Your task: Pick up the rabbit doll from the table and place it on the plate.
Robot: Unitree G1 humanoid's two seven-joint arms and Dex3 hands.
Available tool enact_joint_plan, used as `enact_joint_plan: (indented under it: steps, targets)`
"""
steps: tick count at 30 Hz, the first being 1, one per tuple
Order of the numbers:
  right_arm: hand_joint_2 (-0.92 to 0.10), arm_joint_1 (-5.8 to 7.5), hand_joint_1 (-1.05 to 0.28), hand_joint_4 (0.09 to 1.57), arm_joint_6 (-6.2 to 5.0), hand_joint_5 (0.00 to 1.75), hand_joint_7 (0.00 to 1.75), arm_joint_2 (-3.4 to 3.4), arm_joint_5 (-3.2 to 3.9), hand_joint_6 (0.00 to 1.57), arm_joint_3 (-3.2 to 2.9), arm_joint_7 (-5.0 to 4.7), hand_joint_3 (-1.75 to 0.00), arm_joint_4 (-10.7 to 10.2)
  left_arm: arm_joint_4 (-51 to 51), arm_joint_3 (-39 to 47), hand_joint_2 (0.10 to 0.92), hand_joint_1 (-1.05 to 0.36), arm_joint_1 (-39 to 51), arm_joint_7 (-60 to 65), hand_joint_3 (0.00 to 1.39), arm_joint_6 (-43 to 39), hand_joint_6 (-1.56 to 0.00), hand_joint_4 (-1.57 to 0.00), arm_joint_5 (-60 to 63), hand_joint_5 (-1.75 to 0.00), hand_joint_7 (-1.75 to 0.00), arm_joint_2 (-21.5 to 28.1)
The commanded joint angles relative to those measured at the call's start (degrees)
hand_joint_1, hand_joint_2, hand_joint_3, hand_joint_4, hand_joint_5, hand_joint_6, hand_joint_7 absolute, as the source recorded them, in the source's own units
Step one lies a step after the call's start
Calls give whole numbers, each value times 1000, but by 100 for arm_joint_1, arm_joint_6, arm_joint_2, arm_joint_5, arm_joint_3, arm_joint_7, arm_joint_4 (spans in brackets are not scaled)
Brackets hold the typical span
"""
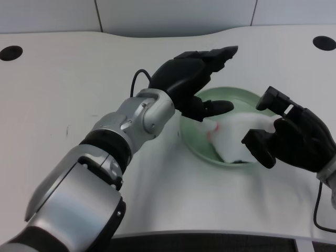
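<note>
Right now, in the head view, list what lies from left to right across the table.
Left table hole → left hand → rabbit doll lying in the green plate → right hand → right table hole.

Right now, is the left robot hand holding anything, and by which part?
Nothing held. The left robot hand is open above the plate; the doll lies on the plate, lower fingers right by it.

White table, wall behind

The white table (pixel 63 94) has two dark round holes, one near its far left corner (pixel 11 52), one near the far right (pixel 324 43); a pale panelled wall (pixel 173 16) rises behind it.
</note>
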Motion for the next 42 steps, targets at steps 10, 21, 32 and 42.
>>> enact_joint_plan:
  steps: [10, 21, 32, 42]
  targets:
    - [-914, 39, -620, 1022, 51, 1746, 1746, -189, 25, 790, -51, -31, -27, 51, -223, 1645, 921, -935, 610, -1697, 530, -1028, -216, -241, -1780, -218, -65, 1131]
    - [-920, 63, -569, 1032, 55, 1746, 1746, -263, 17, 784, -53, -111, -57, 43, -627, 3368, 921, -871, 1686, -4113, 497, -1183, -315, -427, -3942, -138, -26, 1522]
    - [-920, 61, -582, 1029, 42, 1746, 1746, -296, 6, 771, -51, -145, -85, 70, -1357, 4991, 921, -755, 2488, -6036, 505, 2318, -403, -489, -6467, -115, -34, 1054]
    - [-920, 48, -545, 1029, 55, 1746, 1746, -327, -30, 776, -40, -248, -86, 138, -2949, 5221, 921, -726, 3584, -5821, 555, 4839, -421, -555, -7317, -175, -26, 922]
